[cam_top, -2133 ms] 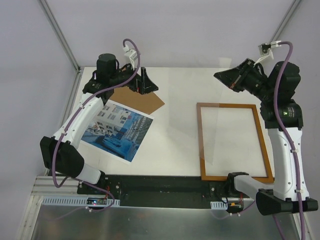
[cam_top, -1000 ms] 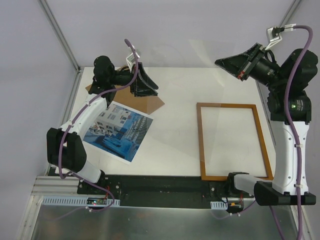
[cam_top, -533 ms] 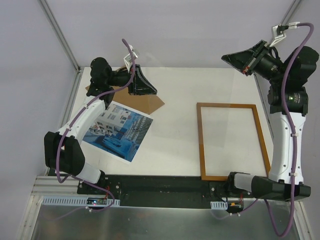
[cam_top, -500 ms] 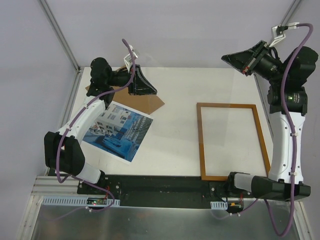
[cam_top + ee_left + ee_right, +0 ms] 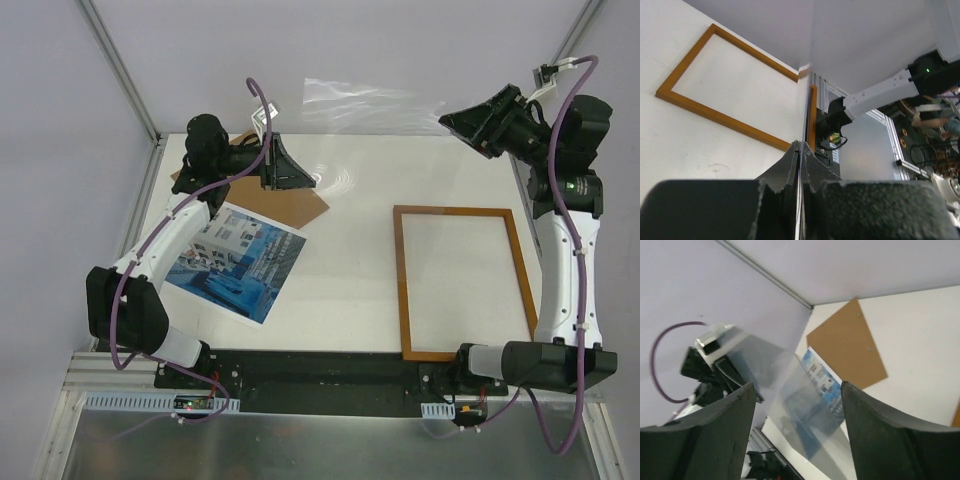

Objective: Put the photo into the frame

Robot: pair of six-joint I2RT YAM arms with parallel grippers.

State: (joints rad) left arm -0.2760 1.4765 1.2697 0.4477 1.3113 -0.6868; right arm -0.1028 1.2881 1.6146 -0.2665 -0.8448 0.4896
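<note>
The photo (image 5: 235,262), a blue-toned print of buildings, lies flat at the table's left. The frame (image 5: 402,285), with a thin orange-brown border, lies flat at the right and holds nothing. My left gripper (image 5: 305,178) is raised above the brown board (image 5: 285,200) and shut on the edge of a clear thin sheet (image 5: 365,105) that hangs in the air. In the left wrist view the sheet (image 5: 805,100) runs edge-on out of the shut gripper (image 5: 800,145). My right gripper (image 5: 455,120) is open and raised by the sheet's far end. In the right wrist view the sheet (image 5: 795,390) floats between my wide-apart fingers (image 5: 735,410).
The loose plain brown board lies behind the photo at the back left and also shows in the right wrist view (image 5: 847,345). The photo (image 5: 820,372) shows there partly through the sheet. The enclosure walls stand close behind both arms. The frame (image 5: 715,117) lies beyond my left fingers.
My right arm has kept its gripper about where it was, by the sheet's far end. The clear sheet now shows plainly, stretched between the grippers. My left gripper has stayed about where it was.
</note>
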